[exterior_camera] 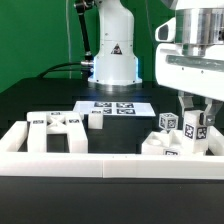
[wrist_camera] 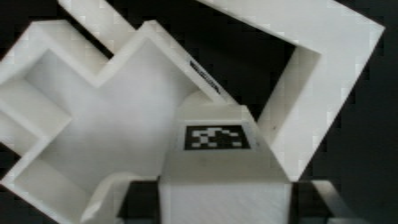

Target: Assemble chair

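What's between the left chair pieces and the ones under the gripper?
In the exterior view, one small white block beside the left pieces, then bare black table. The marker board lies just behind.

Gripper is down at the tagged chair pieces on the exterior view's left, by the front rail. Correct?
Not the left. The gripper is down at the tagged chair pieces on the exterior view's right, by the front rail. The exterior view shows it.
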